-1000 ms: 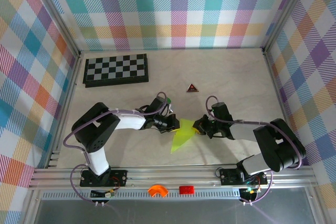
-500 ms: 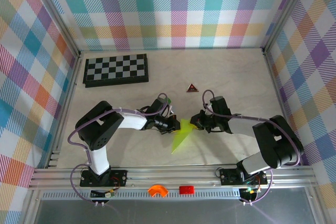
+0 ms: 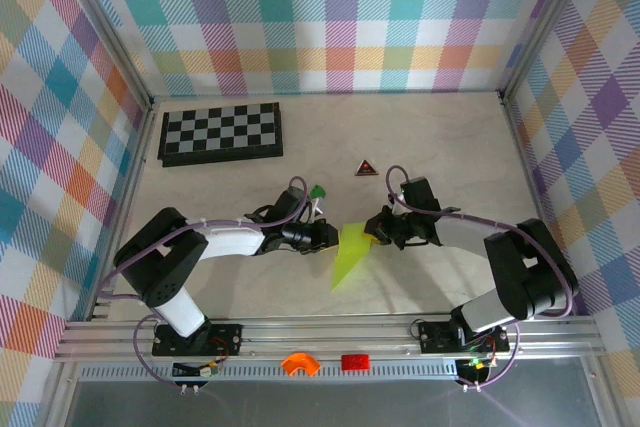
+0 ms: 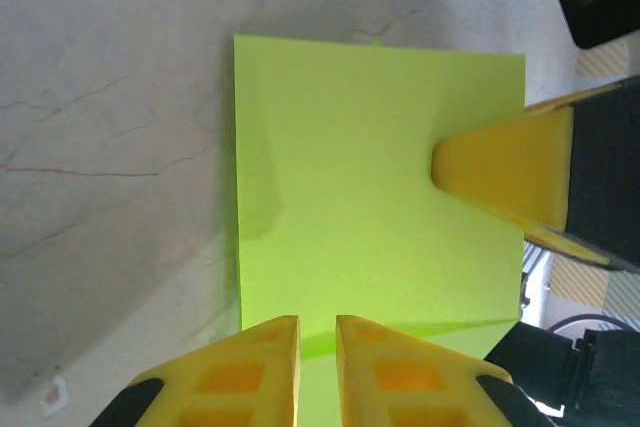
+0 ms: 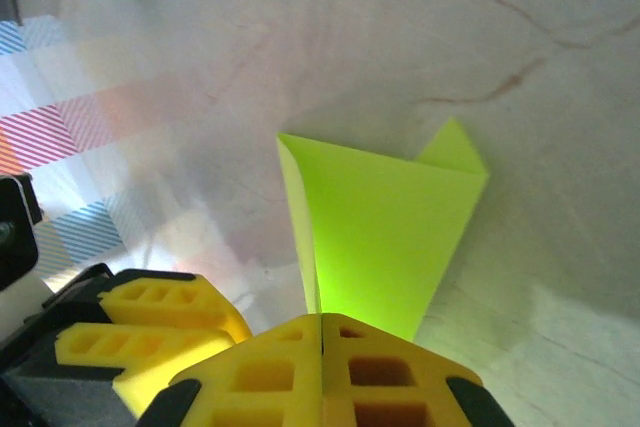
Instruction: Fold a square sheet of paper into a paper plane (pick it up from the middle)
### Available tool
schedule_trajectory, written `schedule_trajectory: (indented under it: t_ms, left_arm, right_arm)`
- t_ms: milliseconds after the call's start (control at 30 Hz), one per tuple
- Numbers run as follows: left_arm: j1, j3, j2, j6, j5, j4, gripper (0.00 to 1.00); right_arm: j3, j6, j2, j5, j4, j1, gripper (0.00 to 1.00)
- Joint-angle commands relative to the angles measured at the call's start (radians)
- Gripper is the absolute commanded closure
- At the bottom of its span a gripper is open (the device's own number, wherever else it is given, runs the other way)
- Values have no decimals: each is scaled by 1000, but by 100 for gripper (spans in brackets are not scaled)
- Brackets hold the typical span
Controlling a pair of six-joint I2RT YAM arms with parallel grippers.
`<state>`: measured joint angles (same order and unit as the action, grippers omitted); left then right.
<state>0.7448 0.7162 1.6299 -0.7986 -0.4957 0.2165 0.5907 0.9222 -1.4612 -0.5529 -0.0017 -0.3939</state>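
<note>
— From above, where's the paper plane [image 3: 350,255]?
— Right of the checkerboard [image 3: 222,133] and nearer us, between both pincers. The wrist views give the grips.
— Well?
— The right gripper [image 5: 321,319] is pinched tight on one edge. The left gripper [image 4: 317,329] stands a slit apart around another. Bare table [image 3: 230,197] lies toward the checkerboard.
</note>
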Motion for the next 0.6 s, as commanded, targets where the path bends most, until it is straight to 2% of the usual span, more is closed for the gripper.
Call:
schedule_trajectory:
  t_ms: [0,267,567]
  left_arm:
    - [2,-15,-50,56,2,-18,82]
    - [2,-62,-132,94,1,-36,80]
    - [4,-182,-217,72,36,64,78]
  right_arm:
    - [26,-21,57,22,-61,12,100]
    - [35,1,39,-23,-44,17,100]
    - [26,23,-4,-45,-21,17,100]
